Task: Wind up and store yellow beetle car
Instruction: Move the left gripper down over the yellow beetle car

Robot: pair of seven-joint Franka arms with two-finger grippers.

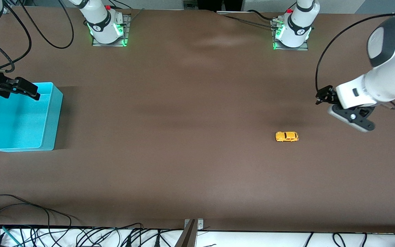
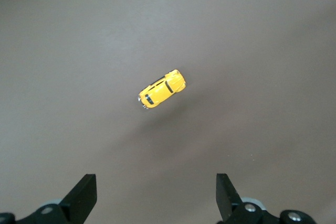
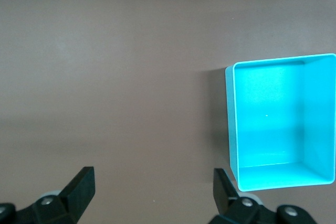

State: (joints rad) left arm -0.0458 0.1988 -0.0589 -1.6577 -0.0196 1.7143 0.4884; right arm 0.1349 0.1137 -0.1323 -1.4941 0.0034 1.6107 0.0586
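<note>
The yellow beetle car (image 1: 286,136) stands on its wheels on the brown table, toward the left arm's end. It also shows in the left wrist view (image 2: 162,89), well apart from the fingers. My left gripper (image 1: 322,95) is open and empty, up in the air beside the car, toward the left arm's end of the table; in its own view (image 2: 156,198) only bare table lies between the fingers. My right gripper (image 1: 34,93) is open and empty, over the rim of the turquoise bin (image 1: 52,116). In the right wrist view the gripper (image 3: 154,195) is beside the empty bin (image 3: 268,124).
The turquoise bin stands at the right arm's end of the table. Cables (image 1: 29,212) lie along the table's edge nearest the front camera. A wide stretch of bare brown table (image 1: 170,130) lies between the bin and the car.
</note>
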